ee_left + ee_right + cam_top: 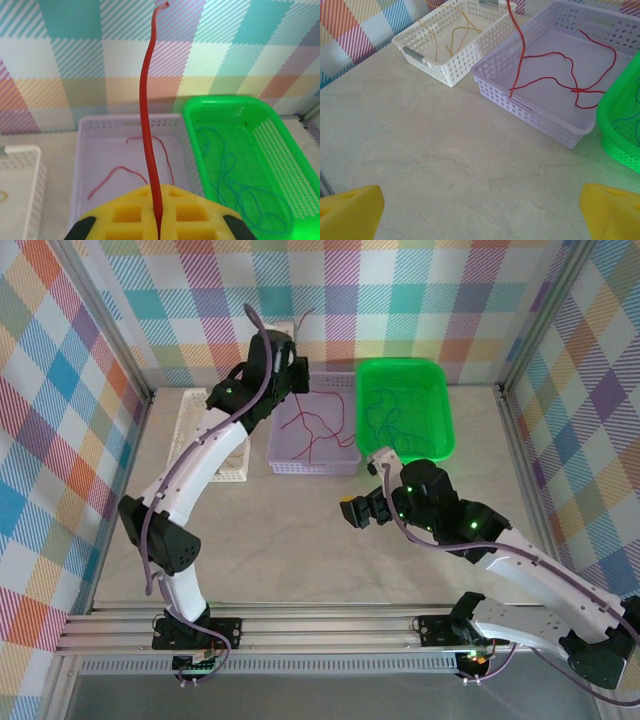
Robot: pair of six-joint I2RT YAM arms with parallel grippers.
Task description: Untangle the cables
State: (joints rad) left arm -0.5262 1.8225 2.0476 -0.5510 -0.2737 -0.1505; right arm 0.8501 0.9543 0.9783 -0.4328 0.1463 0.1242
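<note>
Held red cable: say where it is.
Pinched in the shut left gripper, the red cable rises over the lavender basket, left of the green basket.

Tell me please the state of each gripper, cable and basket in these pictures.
left gripper, shut on held red cable
right gripper, open, empty, above the table
held red cable, pinched, free end sticking out
other red cables, lying loose in lavender basket
blue cables, lying in green basket
yellow cables, lying in white basket
</note>
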